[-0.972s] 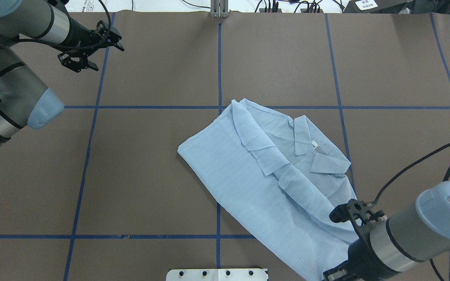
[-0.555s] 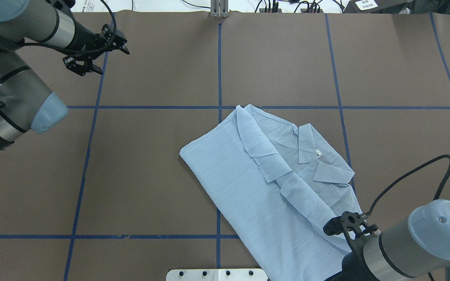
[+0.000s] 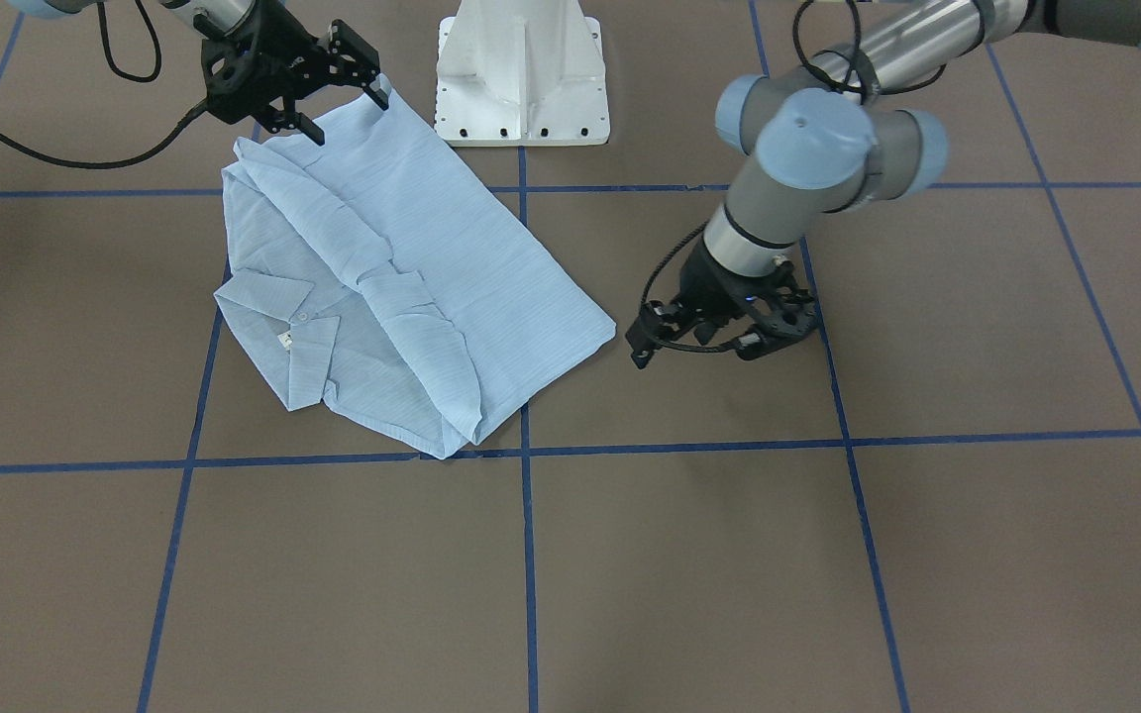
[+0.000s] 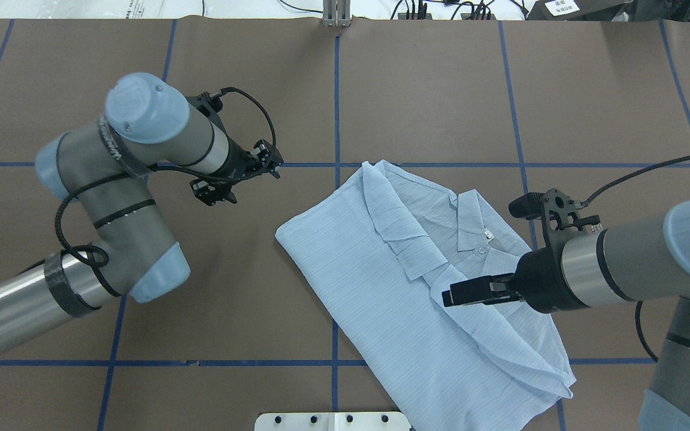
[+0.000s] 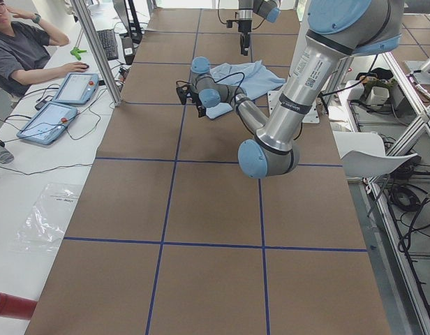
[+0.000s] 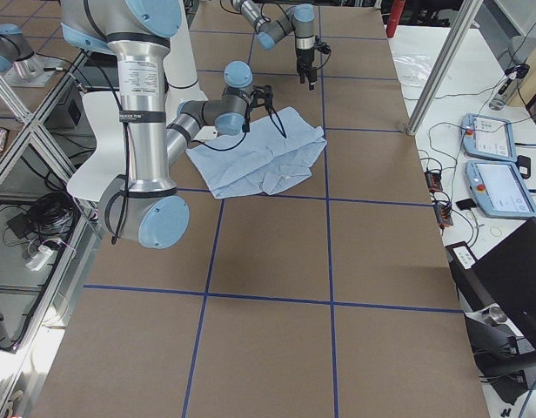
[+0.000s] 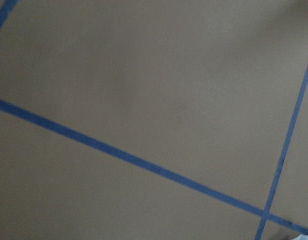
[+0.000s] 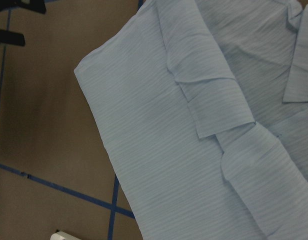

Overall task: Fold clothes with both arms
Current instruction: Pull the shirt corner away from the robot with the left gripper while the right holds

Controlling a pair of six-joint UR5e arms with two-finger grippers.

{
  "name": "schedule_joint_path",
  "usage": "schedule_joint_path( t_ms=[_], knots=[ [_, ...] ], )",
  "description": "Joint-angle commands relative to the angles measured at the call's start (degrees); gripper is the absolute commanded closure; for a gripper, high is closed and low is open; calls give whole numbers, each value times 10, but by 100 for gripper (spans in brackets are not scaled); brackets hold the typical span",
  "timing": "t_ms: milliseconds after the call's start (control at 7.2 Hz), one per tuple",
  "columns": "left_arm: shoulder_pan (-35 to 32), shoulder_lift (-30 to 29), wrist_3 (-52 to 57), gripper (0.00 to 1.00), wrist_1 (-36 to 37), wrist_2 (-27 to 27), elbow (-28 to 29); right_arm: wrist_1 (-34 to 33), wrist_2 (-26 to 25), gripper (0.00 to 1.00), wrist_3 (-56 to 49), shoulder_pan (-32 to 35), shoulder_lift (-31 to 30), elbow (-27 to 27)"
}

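The pale-blue shirt (image 4: pixel 375 269) lies flat and diagonal on the brown table, with its sleeves folded over the front and its collar (image 4: pixel 480 230) toward the far right. It also shows in the front view (image 3: pixel 402 287) and fills the right wrist view (image 8: pixel 194 130). My right gripper (image 4: pixel 450 296) hovers over the shirt's middle. In the front view (image 3: pixel 348 117) it is open and empty. My left gripper (image 4: pixel 243 181) is open and empty over bare table, left of the shirt's left corner, and also shows in the front view (image 3: pixel 694 347). The left wrist view holds only table and tape.
Blue tape lines (image 4: pixel 336 96) grid the brown table (image 4: pixel 429 90). The white pedestal base (image 3: pixel 521 69) stands at the robot's edge, close to the shirt's near hem. Its plate (image 4: pixel 333 421) shows at the bottom of the overhead view. An operator (image 5: pixel 23 49) sits beyond the table's far side.
My left arm has swung from the far-left corner to just left of the shirt. My right gripper has moved from the shirt's near end to over its middle. The shirt has shifted slightly.
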Motion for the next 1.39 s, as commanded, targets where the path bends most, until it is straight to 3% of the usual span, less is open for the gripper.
schedule_joint_path(
  t_ms=[0, 139, 417, 1111, 1250],
  knots=[
    [55, -31, -31, 7, 18, 41, 25, -1, -5, 0, 0, 31, 18, -18],
    [57, -40, -31, 11, 13, 46, 55, -1, -7, 0, 0, 33, 23, -21],
    [60, -40, -31, 24, 12, 48, 58, 0, -5, 0, 0, 37, 23, -22],
    [65, -33, -28, 33, 18, 45, 55, -1, -1, 0, 0, 39, 21, -21],
    [65, -33, -29, 55, 19, 43, 53, -1, -1, 0, 0, 40, 20, -22]
  ],
)
